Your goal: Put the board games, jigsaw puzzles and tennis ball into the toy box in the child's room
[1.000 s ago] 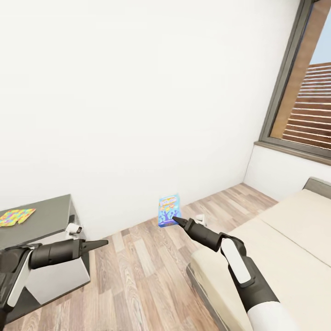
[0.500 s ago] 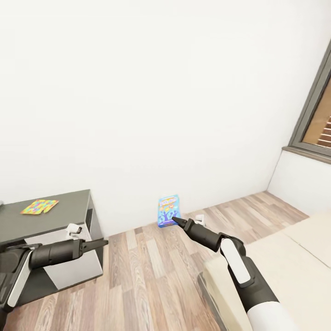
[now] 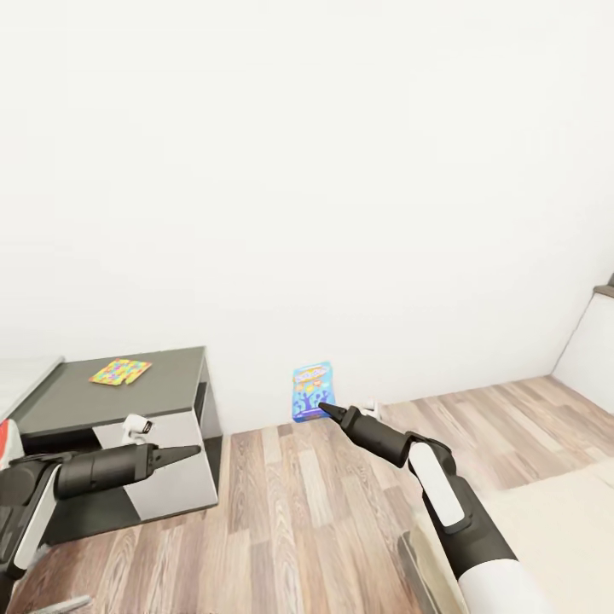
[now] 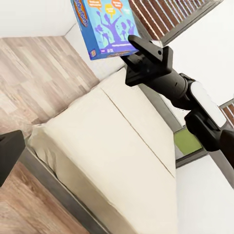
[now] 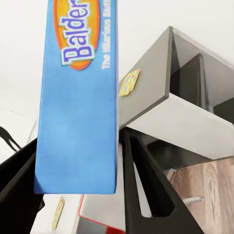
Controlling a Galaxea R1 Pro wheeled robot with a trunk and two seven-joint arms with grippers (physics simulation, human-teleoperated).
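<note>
The right tool (image 3: 326, 410) is clamped on the small blue board game (image 3: 312, 391), which stands upright between its two fingers; in the right wrist view the box (image 5: 80, 97) fills the gap with a dark finger pressed to each side. In the head view the game hangs at about 6 o'clock of the frame's centre, held out over the wood-plank floor (image 3: 324, 503), well away from any surface. The left wrist view confirms the grip from the side: the box (image 4: 105, 24) sits at the tip of the right arm, above the beige bed (image 4: 102, 156).

The left tool (image 3: 189, 450) carries nothing; from the head view it looks pinched to a point, but I cannot tell for sure whether its fingers are together.

The step in hand, as I judge it, is the carry: one game is lifted and on its way to the toy box. At 9 o'clock stands the dark grey cabinet (image 3: 128, 409) with one jigsaw puzzle (image 3: 120, 372) lying flat on its top. The pale tabletop (image 3: 21, 375) begins just beyond it at the frame's left edge, with a red-and-white corner of something showing below it.

The next move likely calls for turning and rolling further toward 9 o'clock until the tray comes into sight, then bringing the right arm over it and lowering the box before letting go. The left arm, stretched forward near the cabinet front, needs watching during the turn.
</note>
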